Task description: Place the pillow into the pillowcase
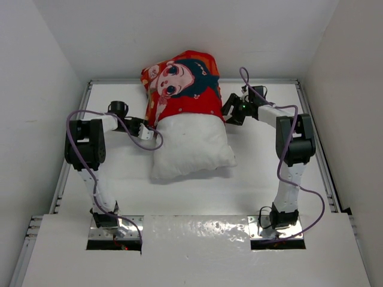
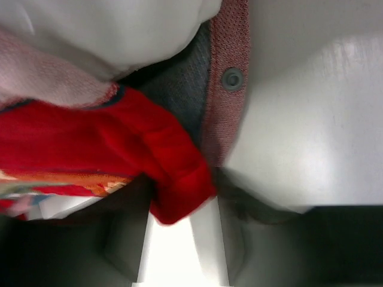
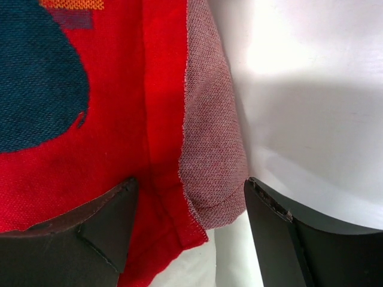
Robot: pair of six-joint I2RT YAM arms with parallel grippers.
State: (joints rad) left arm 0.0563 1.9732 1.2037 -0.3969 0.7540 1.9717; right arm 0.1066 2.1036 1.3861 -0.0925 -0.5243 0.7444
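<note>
The white pillow (image 1: 192, 148) lies mid-table with its far half inside the red-orange pillowcase (image 1: 185, 89), which is printed with a teal-haired child. My left gripper (image 1: 145, 130) is at the case's left opening edge. In the left wrist view, which is blurred, the gripper (image 2: 179, 206) is shut on a fold of the red pillowcase (image 2: 173, 179), with the pillow (image 2: 108, 30) above it. My right gripper (image 1: 231, 112) is at the case's right opening edge. In the right wrist view the gripper (image 3: 188, 215) is open, and the pillowcase hem (image 3: 209, 149) lies between its jaws over the pillow (image 3: 311, 89).
The white table (image 1: 263, 173) has raised rails along its left, right and far sides. White walls stand close around it. A button (image 2: 232, 78) sits on the case's inner hem. Purple cables loop off both arms.
</note>
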